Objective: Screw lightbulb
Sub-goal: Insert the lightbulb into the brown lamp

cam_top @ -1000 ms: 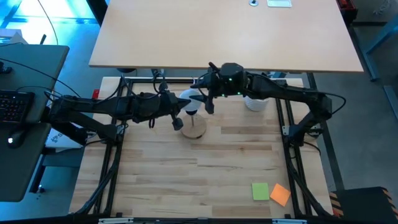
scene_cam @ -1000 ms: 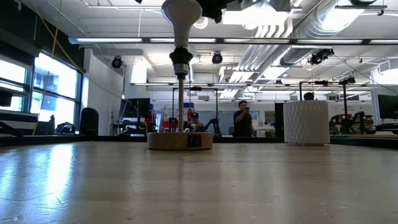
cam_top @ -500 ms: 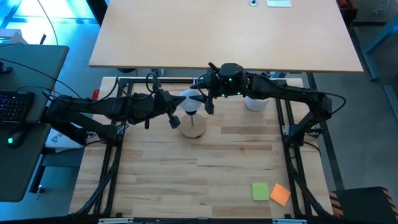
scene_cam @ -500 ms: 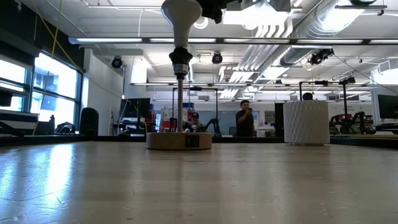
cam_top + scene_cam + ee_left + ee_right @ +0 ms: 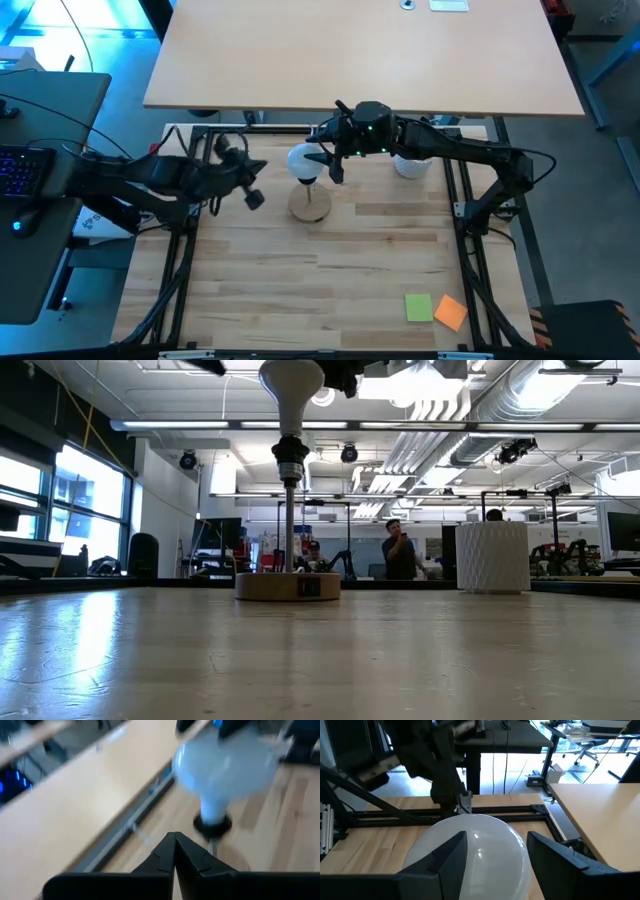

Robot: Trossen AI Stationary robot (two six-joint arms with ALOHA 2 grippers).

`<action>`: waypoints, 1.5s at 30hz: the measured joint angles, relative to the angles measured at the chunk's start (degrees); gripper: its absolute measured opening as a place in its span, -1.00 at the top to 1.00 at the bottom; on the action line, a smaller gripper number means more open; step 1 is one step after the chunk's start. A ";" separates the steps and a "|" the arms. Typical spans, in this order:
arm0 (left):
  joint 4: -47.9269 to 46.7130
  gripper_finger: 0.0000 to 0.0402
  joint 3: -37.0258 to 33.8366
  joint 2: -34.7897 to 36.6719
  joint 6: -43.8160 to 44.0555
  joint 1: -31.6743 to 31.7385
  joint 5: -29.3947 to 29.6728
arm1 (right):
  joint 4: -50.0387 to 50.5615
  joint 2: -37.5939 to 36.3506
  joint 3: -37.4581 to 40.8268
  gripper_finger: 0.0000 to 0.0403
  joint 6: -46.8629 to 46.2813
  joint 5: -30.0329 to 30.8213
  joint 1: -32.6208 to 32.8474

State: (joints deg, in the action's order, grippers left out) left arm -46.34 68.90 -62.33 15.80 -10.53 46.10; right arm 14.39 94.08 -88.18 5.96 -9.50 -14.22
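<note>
The white lightbulb (image 5: 303, 161) stands upright on the round wooden stand (image 5: 310, 205), its narrow base in the black socket (image 5: 290, 455) atop the post. My right gripper (image 5: 325, 160) reaches in from the table's right and is part open at the globe (image 5: 475, 850). My left gripper (image 5: 254, 198) is shut and holds nothing. It hovers left of the stand, pointing toward the bulb (image 5: 225, 762), its fingertips (image 5: 175, 839) well short of it. My right gripper holds its two fingers parted over the bulb's round globe. It comes from the table's right, nearly level and tipped slightly down. The bulb stays upright, its base in the stand's socket.
A white ribbed cup (image 5: 410, 163) stands at the far right, under my right arm. Green (image 5: 418, 307) and orange (image 5: 450, 313) paper squares lie near the front right. A large tan tabletop (image 5: 360, 50) lies beyond the far edge. A person (image 5: 398, 555) stands in the room behind.
My left gripper, shut throughout, has drawn back from beside the stand toward the table's left edge, turning as it went. My right gripper, the bulb and the stand have kept still.
</note>
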 joint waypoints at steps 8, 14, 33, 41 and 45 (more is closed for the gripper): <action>23.74 0.94 -21.73 -0.81 -1.08 -1.16 -0.78 | -0.48 0.04 0.07 -0.01 0.02 0.00 0.02; 51.56 0.58 -34.01 -0.67 -6.94 1.32 -4.78 | -0.48 0.07 0.07 -0.01 0.04 -0.17 0.00; 86.57 -0.13 -38.21 -9.22 -22.60 10.88 -17.68 | -0.52 0.07 0.09 -0.01 0.04 -0.31 0.00; 90.90 -0.13 -38.20 -11.61 -22.52 12.62 -20.45 | -0.68 0.09 0.11 -0.01 0.04 -0.34 0.00; 93.62 -0.13 -38.20 -12.67 -22.50 13.99 -24.39 | -0.69 0.09 0.11 -0.01 0.04 -0.37 0.02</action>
State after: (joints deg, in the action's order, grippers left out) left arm 47.28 30.70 -75.00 -6.70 3.46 21.71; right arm 13.70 94.17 -88.07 6.00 -9.87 -14.20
